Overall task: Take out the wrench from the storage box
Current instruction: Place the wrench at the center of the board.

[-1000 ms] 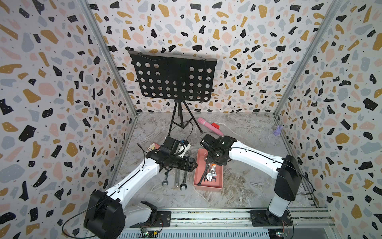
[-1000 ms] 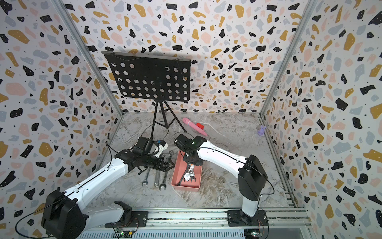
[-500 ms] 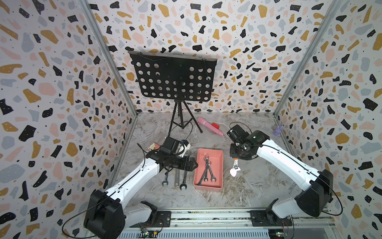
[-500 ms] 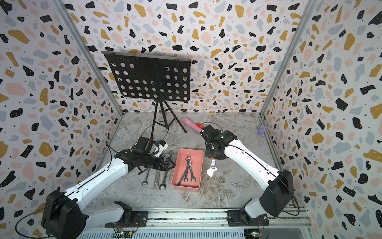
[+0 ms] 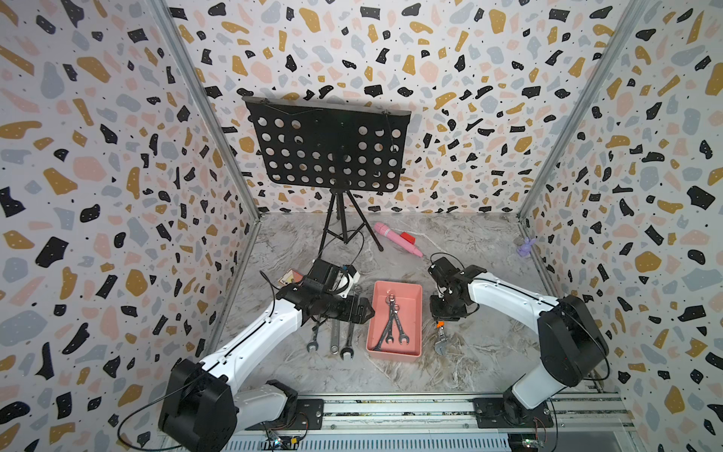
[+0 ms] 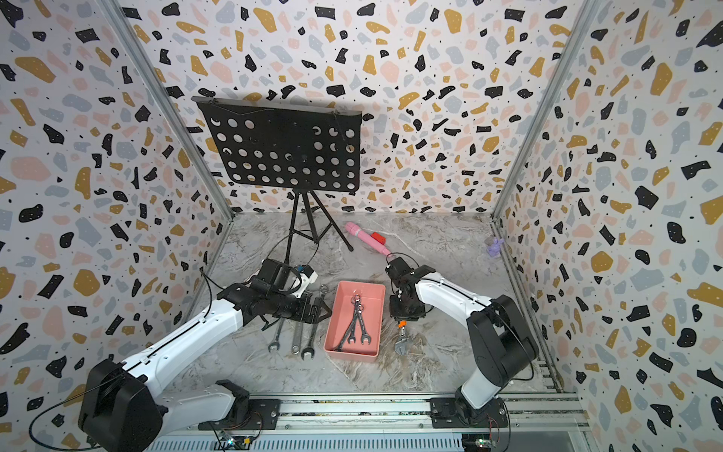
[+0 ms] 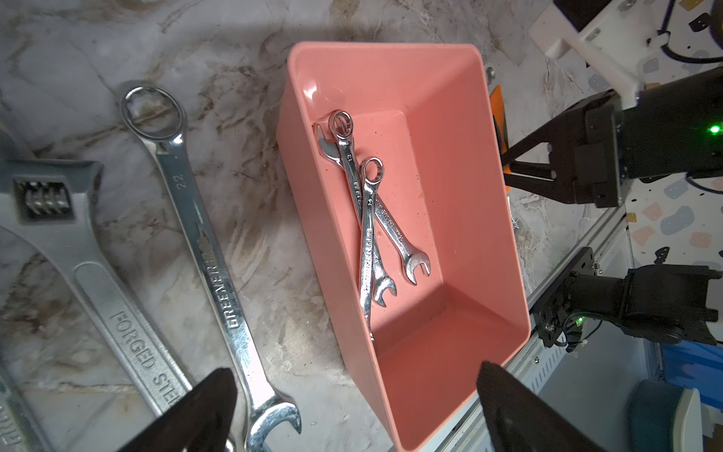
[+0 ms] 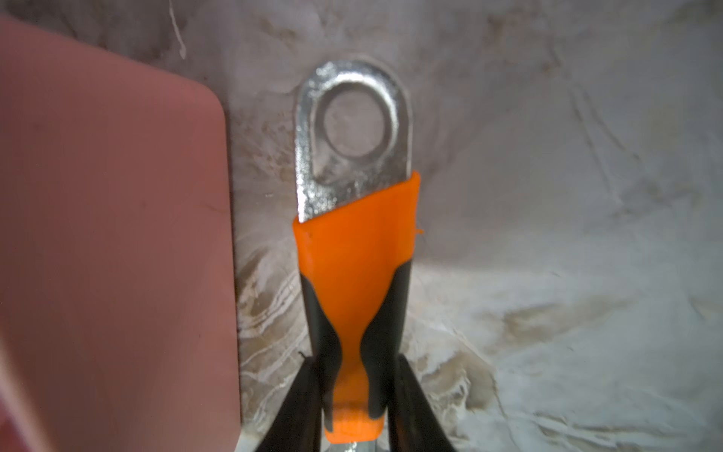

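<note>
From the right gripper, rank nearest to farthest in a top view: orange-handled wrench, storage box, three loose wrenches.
1. orange-handled wrench, held in the right gripper.
2. storage box, just to its left.
3. three loose wrenches, farther left, past the box.

We read this as a lab test booth: terrazzo-print panels point(image 5: 98, 195) wall us in (aluminium corner posts point(image 5: 208, 117) too), two robot arms point(image 5: 258, 336) point(image 5: 508, 297) bolted to a rail point(image 5: 391, 411) at six o'clock

Storage box point(image 5: 393, 354) holding wrenches point(image 5: 393, 325), loose wrenches point(image 5: 333, 338) left, adjustable wrench point(image 5: 440, 344) right
</note>
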### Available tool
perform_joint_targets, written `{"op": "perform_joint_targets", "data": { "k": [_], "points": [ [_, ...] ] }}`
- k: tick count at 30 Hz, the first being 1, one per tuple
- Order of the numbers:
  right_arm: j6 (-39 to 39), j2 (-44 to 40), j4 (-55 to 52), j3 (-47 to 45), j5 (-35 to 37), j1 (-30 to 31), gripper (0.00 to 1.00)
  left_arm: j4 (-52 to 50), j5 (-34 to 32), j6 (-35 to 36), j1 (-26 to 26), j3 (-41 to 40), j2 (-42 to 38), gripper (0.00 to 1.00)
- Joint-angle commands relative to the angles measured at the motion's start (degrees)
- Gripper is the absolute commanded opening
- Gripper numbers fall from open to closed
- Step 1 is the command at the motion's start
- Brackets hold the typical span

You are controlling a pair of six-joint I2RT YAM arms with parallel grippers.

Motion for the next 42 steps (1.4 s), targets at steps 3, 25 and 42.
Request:
{"op": "perform_joint_targets", "data": {
  "k": [3,25,42],
  "points": [
    [-0.60,3.31,5.01,0.61,-1.75,-0.66,0.00,0.01,-0.23,-0.38,0.25,-0.91,-0.17,1.00],
    [0.95,-4.68,-11.94,13.71,2.35,-0.95,0.52,-3.83,-1.82,2.83,0.36,1.09,-0.93,1.00],
    [35.70,6.30,-7.13,21.94,5.52,21.13,0.50,-7.68,-3.99,4.44,2.34,0.44,-3.63,1.00]
  ]
}}
